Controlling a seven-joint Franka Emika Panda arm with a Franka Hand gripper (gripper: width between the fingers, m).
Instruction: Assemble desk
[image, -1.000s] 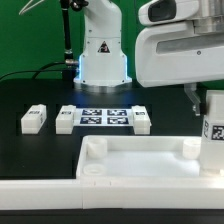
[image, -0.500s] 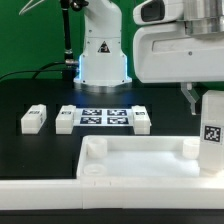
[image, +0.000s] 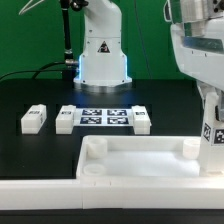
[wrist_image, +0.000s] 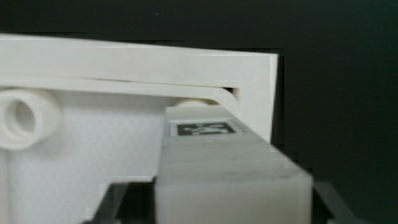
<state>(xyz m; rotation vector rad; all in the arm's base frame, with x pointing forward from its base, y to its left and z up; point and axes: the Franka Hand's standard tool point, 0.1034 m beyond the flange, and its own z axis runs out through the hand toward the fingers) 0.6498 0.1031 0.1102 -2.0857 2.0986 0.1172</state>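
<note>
The white tabletop lies at the front with its raised rim and round corner sockets facing up. My gripper is at the exterior view's right, shut on a white square leg with a tag, held upright at the tabletop's near right corner. In the wrist view the leg sits between my dark fingers, with its far end at the corner socket of the tabletop. Three loose legs lie behind the tabletop.
The marker board lies between the loose legs. The arm's base stands behind it. A long white bar runs along the front edge, against the tabletop. A green wall closes the back.
My wrist has turned. The held leg stays at the tabletop's right corner, hardly moved. The loose legs have not moved.
</note>
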